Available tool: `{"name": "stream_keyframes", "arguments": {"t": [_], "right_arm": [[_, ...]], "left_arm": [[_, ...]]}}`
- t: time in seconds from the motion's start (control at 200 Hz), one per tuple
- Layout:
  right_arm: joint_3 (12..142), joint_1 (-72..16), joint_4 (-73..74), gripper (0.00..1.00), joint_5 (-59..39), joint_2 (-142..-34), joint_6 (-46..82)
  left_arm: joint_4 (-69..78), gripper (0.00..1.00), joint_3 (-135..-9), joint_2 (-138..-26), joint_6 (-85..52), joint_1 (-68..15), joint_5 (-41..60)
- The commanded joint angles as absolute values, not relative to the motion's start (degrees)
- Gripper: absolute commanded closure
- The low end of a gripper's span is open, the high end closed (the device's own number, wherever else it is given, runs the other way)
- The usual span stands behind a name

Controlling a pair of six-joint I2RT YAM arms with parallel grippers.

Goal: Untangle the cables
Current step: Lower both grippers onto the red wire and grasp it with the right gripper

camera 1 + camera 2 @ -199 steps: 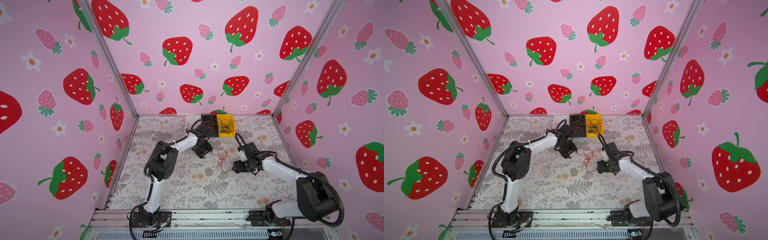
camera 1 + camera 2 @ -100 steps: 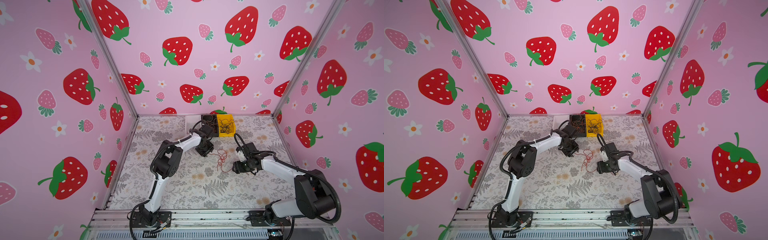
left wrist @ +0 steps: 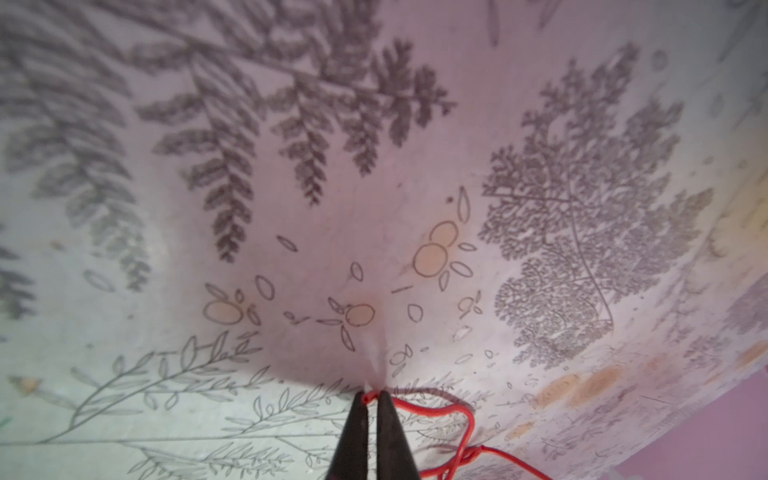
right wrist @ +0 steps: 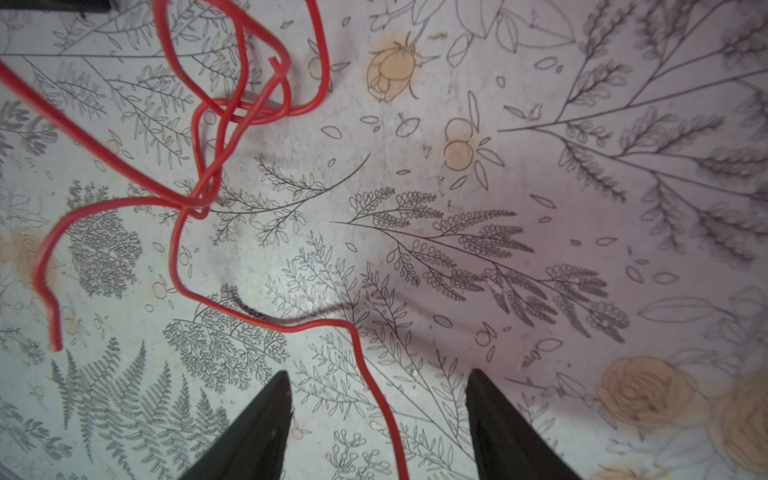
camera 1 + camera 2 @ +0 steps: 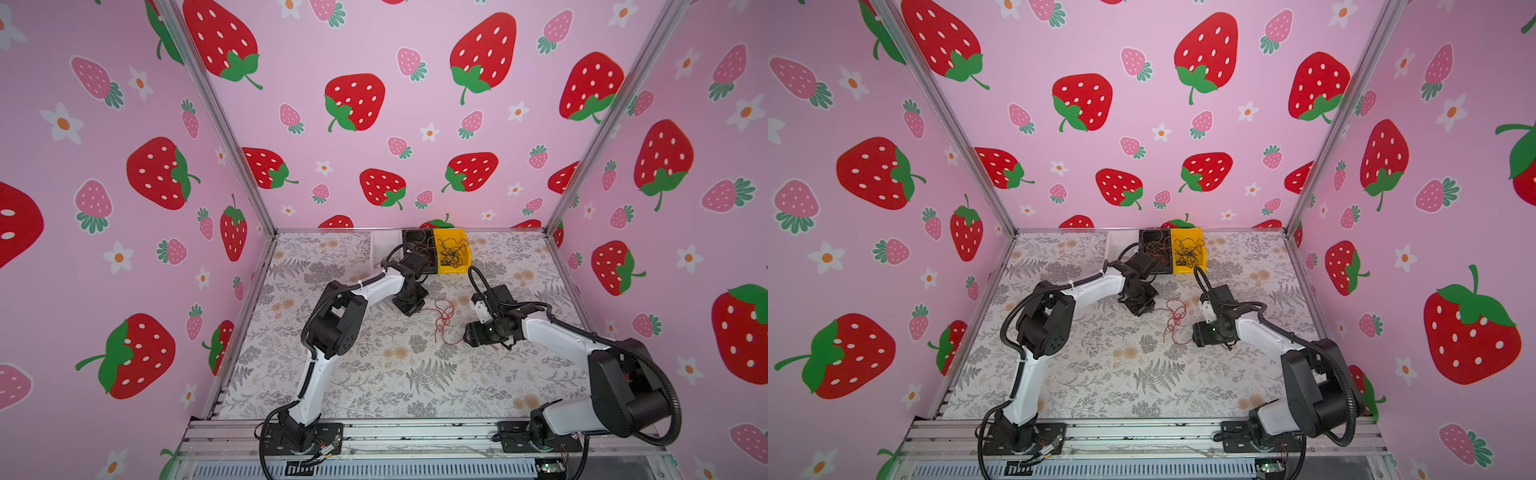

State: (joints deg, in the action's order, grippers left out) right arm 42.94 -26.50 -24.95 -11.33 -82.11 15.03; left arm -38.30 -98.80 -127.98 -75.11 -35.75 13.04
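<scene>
On the table [image 5: 374, 374], near its middle: one loose tangle of red cable [image 5: 444, 318], looped and knotted on itself; how many strands it holds cannot be told.
Free ends: at least two show in the right wrist view.
Left gripper [image 3: 373, 399]: one, its two fingers pinched together on an end of the red cable, tips down at the table.
Right gripper [image 4: 376, 374]: one, its two fingers standing well apart and holding nothing; a run of the red cable passes between them, touched by neither.
Bins at the back wall: three, side by side and touching, one white bin, one black bin [image 5: 409, 237] and one yellow bin [image 5: 451, 271].
Black bin contents: one heap of red and orange cables [image 5: 1156, 249], too fine to count.
Yellow bin contents: one heap of black cables [image 5: 453, 254], too fine to count.
</scene>
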Motion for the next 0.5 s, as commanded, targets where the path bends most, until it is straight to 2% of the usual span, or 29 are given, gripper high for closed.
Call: {"name": "stream_keyframes", "arguments": {"t": [0.0, 0.1, 0.19, 0.335, 0.495], "right_arm": [[42.1, -26.72, -25.49, 0.27, -10.39, -81.74, 15.05], [42.27, -26.54, -25.31, 0.3, -10.8, -81.75, 15.93], [42.6, -26.46, -25.22, 0.38, -11.38, -81.66, 16.87], [42.97, -26.41, -25.74, 0.73, -12.01, -81.91, 16.52], [44.65, -26.46, -27.36, 0.92, -11.75, -82.27, 15.91]], "left_arm": [[-38.44, 1.0, -97.07, -125.77, -75.35, -35.77, 11.33], [-37.53, 1.0, -95.81, -122.84, -74.0, -35.6, 8.82], [-36.79, 1.0, -94.53, -120.52, -72.75, -35.12, 8.17], [-35.17, 1.0, -92.32, -118.01, -71.61, -34.15, 8.17], [-33.16, 1.0, -89.71, -115.49, -70.12, -32.55, 8.17]]}}
